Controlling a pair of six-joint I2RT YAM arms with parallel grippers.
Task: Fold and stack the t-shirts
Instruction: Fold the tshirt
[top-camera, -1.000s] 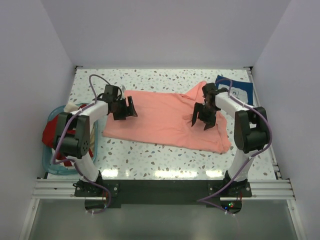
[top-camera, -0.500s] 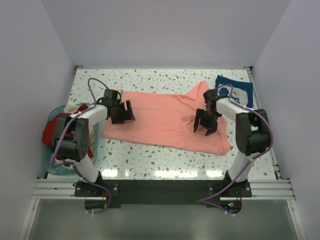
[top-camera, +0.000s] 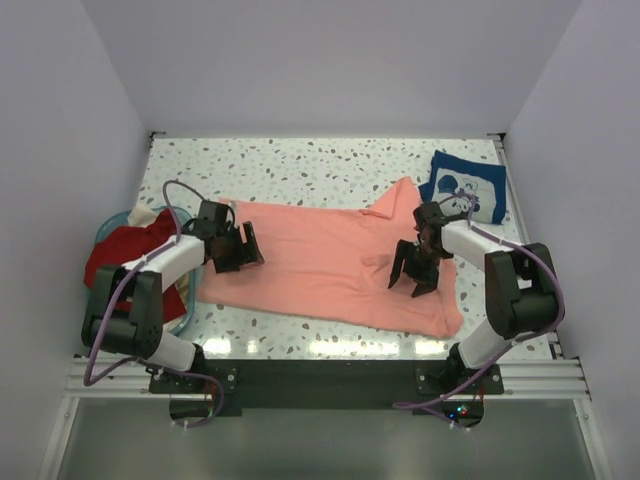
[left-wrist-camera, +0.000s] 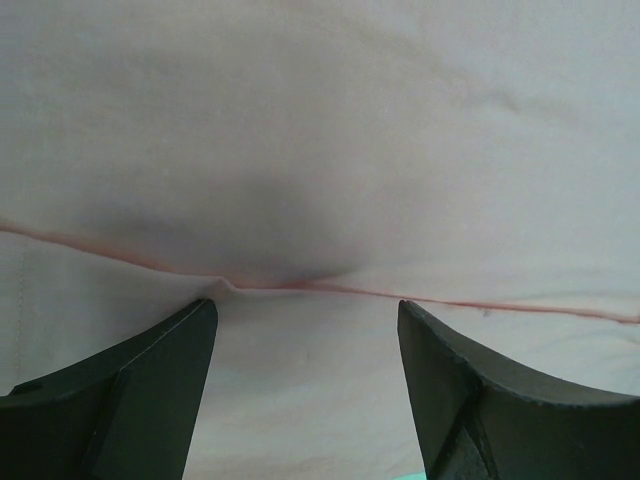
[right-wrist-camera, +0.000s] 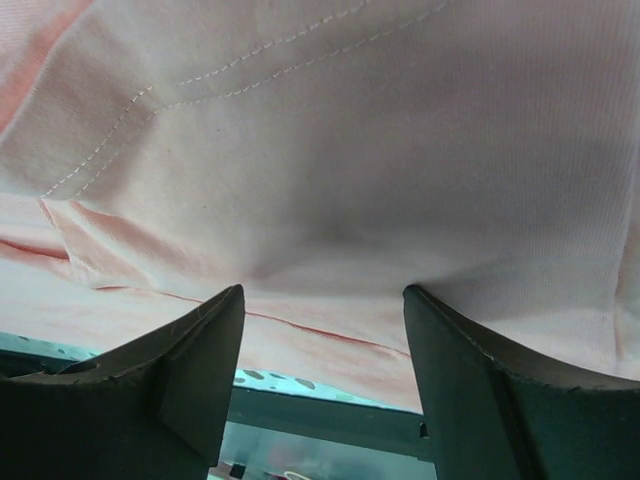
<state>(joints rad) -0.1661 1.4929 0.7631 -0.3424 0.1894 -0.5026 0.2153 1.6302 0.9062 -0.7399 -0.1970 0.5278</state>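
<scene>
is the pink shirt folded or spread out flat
Partly folded: the salmon-pink shirt lies wide across the table, one sleeve sticking out at the far edge.

no readable text anywhere

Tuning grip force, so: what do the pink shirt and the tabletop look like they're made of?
Pink shirt: soft matte knit, probably cotton jersey. The right wrist view shows a fine ribbed weave, a double-stitched hem and soft creases. Tabletop: hard, white with dark flecks, terrazzo-look. Glare at the near edge suggests a slight gloss. Stone or printed laminate, can't tell.
</scene>
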